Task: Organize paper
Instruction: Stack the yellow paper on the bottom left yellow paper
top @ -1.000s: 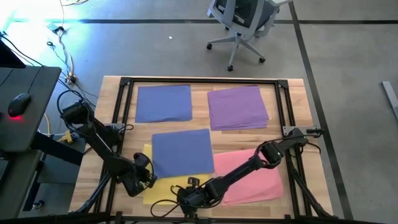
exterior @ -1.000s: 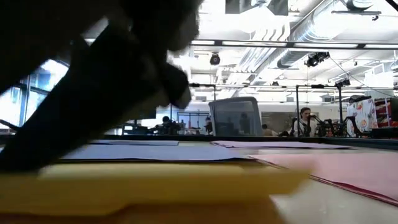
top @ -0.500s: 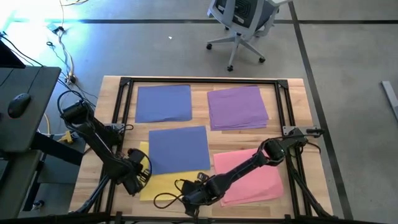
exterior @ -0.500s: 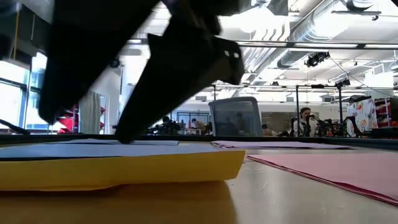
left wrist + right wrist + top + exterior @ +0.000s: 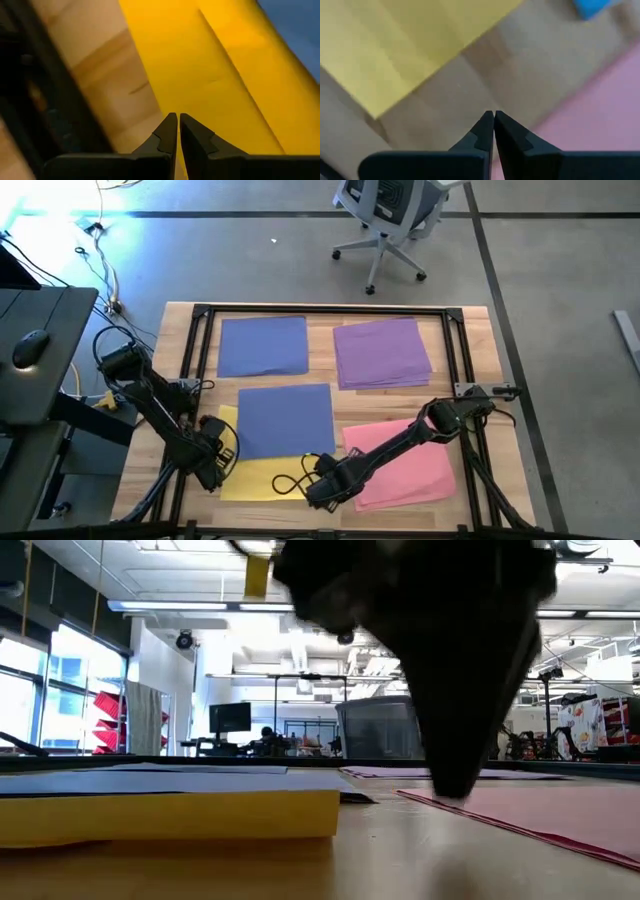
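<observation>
Standing over the table [image 5: 480, 330], I see the right gripper [image 5: 493, 116] pointing down at bare wood, its two fingers [image 5: 481, 131] pressed tip to tip with nothing between them. The corner of the yellow paper [image 5: 395, 45] lies just ahead of those tips to one side, apart from them, and the pink paper [image 5: 600, 110] lies close on the other side, also untouched. From above, that gripper [image 5: 318, 490] sits in the gap between the yellow sheets [image 5: 250, 477] and the pink stack [image 5: 415, 470].

The left gripper [image 5: 178, 116] is likewise pinched tight and holds nothing that I can make out; its fingers [image 5: 165, 134] meet right at the edge of the yellow paper [image 5: 200, 70], where yellow gives way to wood. Whether the tips press on the sheet I cannot tell. In the overhead view it [image 5: 213, 458] is at the yellow paper's outer edge.

A periwinkle blue sheet [image 5: 285, 420] lies on top of the yellow, beyond both pairs of fingers. Farther off still, another blue sheet [image 5: 263, 346] and a purple stack [image 5: 382, 352] lie side by side, well apart from either gripper.
</observation>
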`<action>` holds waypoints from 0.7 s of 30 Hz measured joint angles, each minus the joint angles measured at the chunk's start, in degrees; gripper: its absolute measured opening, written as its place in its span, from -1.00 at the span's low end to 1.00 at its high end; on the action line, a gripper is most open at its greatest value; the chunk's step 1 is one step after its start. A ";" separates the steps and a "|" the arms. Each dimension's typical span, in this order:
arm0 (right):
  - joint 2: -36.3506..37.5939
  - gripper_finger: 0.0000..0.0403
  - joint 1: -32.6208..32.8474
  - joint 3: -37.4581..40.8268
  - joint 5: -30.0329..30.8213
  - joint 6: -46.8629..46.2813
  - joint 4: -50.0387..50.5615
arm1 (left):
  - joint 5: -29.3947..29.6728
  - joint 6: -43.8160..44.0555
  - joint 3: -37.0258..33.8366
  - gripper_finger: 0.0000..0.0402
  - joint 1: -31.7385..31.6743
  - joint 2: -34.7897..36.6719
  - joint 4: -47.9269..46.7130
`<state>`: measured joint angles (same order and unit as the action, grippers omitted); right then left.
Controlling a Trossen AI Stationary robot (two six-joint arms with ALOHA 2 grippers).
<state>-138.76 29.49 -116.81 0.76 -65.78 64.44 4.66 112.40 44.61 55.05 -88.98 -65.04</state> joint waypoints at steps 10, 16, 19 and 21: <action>0.10 -1.00 -1.36 2.20 -1.53 0.71 -5.64 | -7.70 2.88 -5.15 -1.00 2.94 -0.09 7.26; -0.44 -1.00 -3.29 2.18 -1.89 1.83 -10.07 | -5.59 4.10 -6.77 -1.00 3.61 -0.19 10.24; -0.55 -1.00 -4.22 2.18 -0.62 2.74 -11.83 | -4.52 3.99 -5.86 -1.00 3.74 -0.27 10.17; -0.63 -1.00 -4.98 2.18 -0.25 2.78 -13.07 | -3.87 4.18 -5.33 -1.00 3.80 -0.40 9.92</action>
<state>-139.39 24.50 -114.63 0.52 -63.00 51.37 0.79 116.59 39.28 58.85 -89.38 -55.12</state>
